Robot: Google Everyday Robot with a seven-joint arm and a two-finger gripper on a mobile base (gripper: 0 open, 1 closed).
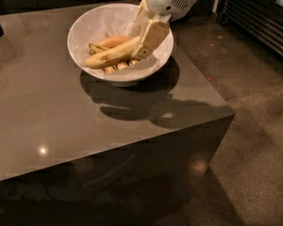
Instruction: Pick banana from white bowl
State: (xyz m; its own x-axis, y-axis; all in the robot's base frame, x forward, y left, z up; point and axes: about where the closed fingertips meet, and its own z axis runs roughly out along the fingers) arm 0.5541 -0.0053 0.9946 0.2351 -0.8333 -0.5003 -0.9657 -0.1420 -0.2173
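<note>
Banana [108,56] — clamped in gripper [139,46] fingers over white bowl [85,29] | darker banana [112,42] inside

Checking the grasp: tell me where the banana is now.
The banana is held up over the white bowl, upper centre of the camera view, its right end clamped in the gripper.
</note>
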